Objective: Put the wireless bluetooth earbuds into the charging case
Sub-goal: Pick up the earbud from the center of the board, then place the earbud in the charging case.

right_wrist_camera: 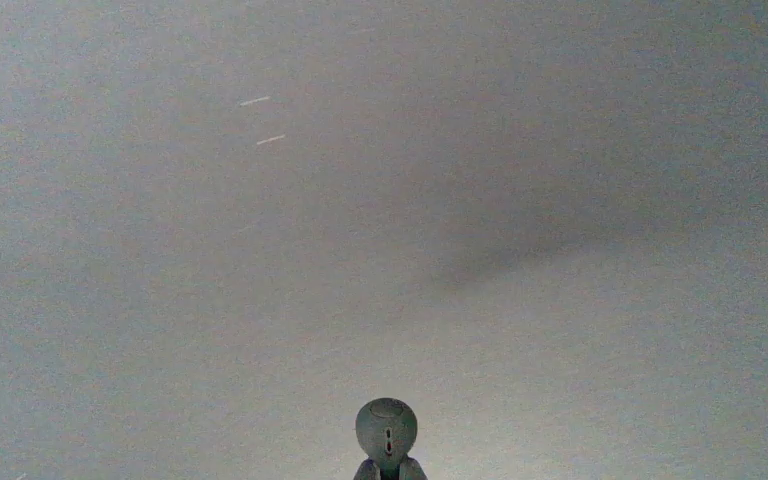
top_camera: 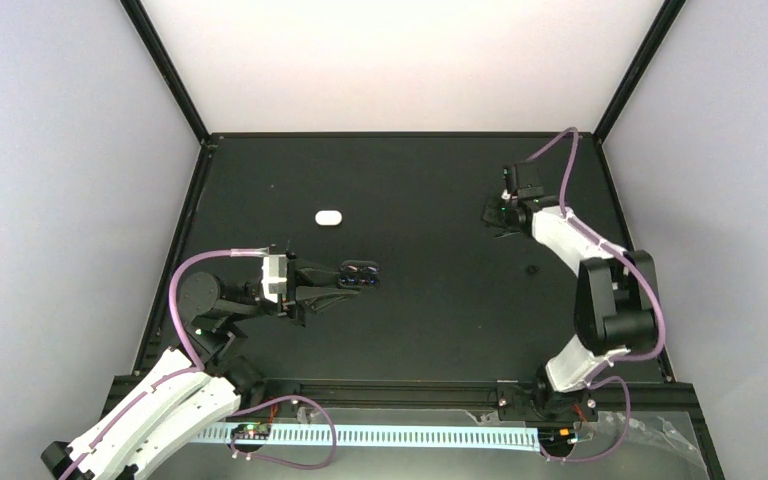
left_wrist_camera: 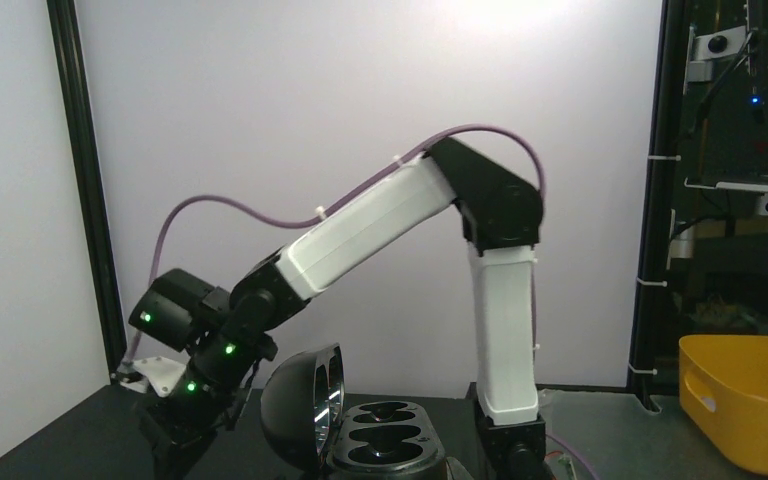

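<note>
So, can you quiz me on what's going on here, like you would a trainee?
1. True or false: the charging case gripped by the left fingers has its lid shut.
2. What colour is the bin seen in the left wrist view? A red, B yellow, C blue.
3. Fill in: the right fingers are pinching a tiny dark grey ____.
Key: 1 false, the lid is open; 2 B; 3 earbud.
</note>
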You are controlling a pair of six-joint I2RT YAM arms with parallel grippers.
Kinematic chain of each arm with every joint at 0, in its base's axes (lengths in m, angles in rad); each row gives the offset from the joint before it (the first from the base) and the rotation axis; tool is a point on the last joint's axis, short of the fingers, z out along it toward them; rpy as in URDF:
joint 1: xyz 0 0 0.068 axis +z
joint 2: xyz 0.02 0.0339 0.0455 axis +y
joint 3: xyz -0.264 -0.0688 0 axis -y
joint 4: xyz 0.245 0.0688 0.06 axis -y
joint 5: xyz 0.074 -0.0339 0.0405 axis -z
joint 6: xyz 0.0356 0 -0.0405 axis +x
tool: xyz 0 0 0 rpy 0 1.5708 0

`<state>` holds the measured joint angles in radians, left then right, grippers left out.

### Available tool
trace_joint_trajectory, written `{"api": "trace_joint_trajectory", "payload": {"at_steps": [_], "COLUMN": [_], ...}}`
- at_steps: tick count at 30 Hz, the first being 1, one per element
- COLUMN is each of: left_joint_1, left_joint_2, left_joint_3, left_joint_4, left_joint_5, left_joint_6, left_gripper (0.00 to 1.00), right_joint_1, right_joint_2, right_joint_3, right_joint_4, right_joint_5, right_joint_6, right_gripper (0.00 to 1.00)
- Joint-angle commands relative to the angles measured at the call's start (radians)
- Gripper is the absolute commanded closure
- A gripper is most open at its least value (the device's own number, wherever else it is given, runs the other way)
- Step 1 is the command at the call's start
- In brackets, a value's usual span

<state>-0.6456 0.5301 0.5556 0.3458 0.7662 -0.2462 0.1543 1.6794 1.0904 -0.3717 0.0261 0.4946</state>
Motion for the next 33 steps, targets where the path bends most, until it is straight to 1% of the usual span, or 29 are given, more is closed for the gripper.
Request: {"api": "trace_joint_trajectory", "payload": {"at_steps": [1, 4, 7, 10, 12, 16, 20, 24, 29, 33], "left_joint_1": [-0.003, -0.004, -0.004, -0.006, -0.007, -0.012, -0.016, -0.018, -0.022, -0.025], "left_joint_2": [0.0, -0.002, -0.002, -0.004, -0.004, -0.002, -0.002, 0.003, 0.017, 0.028], "left_joint_3": [-0.001, 0.0, 0.0, 0.0, 0.0, 0.001, 0.001, 0.001, 0.004, 0.005], "left_joint_4": [0.036, 0.033, 0.032, 0.03, 0.03, 0.023, 0.013, 0.01, 0.012, 0.011], "left_joint_5": [0.0, 0.0, 0.0, 0.004, 0.01, 0.02, 0.031, 0.045, 0.085, 0.097], "left_joint_6": [-0.008, -0.003, -0.003, 0.0, 0.004, 0.018, 0.035, 0.047, 0.056, 0.069], "left_gripper": [0.98, 0.98, 0.99, 0.98, 0.99, 0.98, 0.99, 0.98, 0.99, 0.98], "right_joint_1": [0.111, 0.172, 0.256, 0.355, 0.397, 0.424, 0.441, 0.461, 0.485, 0.597], "right_joint_2": [-0.111, -0.184, -0.324, -0.472, -0.564, -0.684, -0.762, -0.813, -0.836, -0.798], "right_joint_3": [-0.052, -0.127, -0.207, -0.256, -0.289, -0.292, -0.221, -0.096, 0.1, 0.252], "right_joint_4": [0.004, 0.014, 0.044, 0.058, 0.09, 0.066, -0.051, -0.227, -0.435, -0.569], "right_joint_5": [-0.241, -0.429, -0.558, -0.577, -0.584, -0.64, -0.673, -0.681, -0.611, -0.503], "right_joint_6": [-0.058, -0.106, -0.162, -0.218, -0.239, -0.252, -0.295, -0.382, -0.492, -0.551], "right_gripper": [0.99, 0.99, 0.99, 0.99, 0.99, 0.99, 0.99, 0.99, 0.99, 0.99]}}
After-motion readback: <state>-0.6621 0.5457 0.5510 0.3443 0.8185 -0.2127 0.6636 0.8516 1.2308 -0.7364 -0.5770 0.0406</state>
